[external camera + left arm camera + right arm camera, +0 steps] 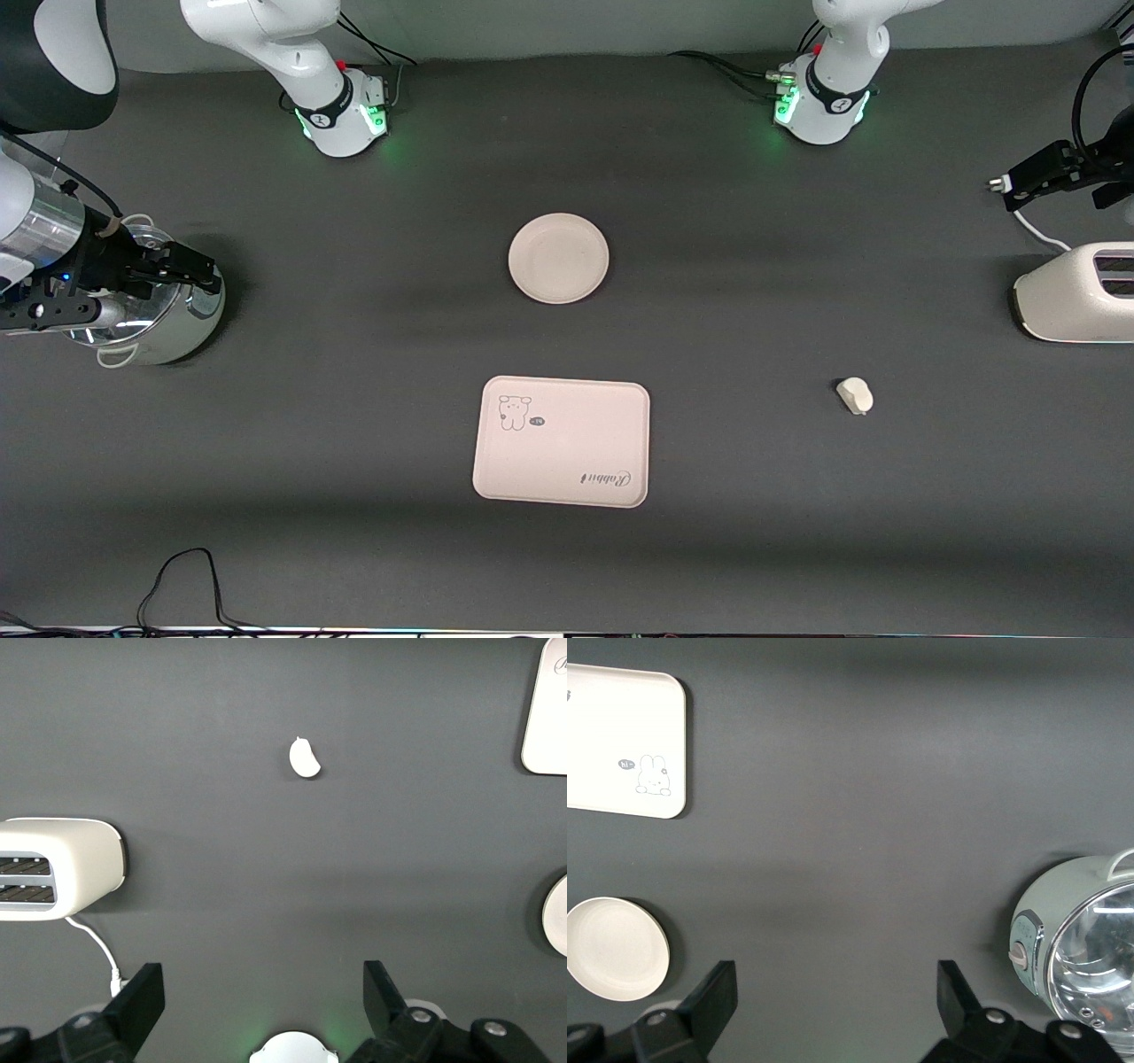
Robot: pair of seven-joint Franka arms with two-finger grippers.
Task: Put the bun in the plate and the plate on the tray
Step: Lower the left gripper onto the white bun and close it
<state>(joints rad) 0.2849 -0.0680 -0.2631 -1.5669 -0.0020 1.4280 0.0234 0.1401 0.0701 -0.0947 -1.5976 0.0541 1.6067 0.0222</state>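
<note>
The left gripper hangs with fingers apart over the table's left-arm end, above the toaster; the bun lies on the table, well apart from it. The right gripper, fingers likewise apart, hangs over the pot. The empty plate and the tray lie between both grippers

A dark grey matte desk fills nearly the whole scene under soft, even light. A pale wall strip runs along its edge by the bases, where green lights glow.
</note>
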